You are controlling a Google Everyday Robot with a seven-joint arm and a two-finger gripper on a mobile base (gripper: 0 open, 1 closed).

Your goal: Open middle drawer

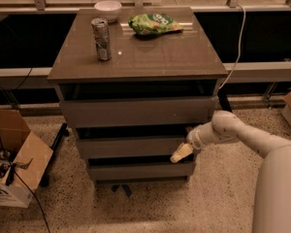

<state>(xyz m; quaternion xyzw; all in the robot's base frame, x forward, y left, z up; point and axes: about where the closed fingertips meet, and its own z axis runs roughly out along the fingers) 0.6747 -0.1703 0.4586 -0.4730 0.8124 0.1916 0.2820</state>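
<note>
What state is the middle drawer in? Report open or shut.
Shut, it seems: no inside of the middle drawer shows; the tool is at its front's right end.

The gripper (182,153) was cream-yellow on a white arm (242,135), at the right end of the taupe-grey middle drawer (131,147). Above and left of it were a silver can (102,39), a green bag (154,24) and a white bowl (108,8). Below it lay a beige speckled floor (213,198).

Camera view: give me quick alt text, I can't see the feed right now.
The robot's hand sits at the right end of the middle drawer front in a three-drawer cabinet. On its top are a can, a white bowl and a green snack bag.
</note>
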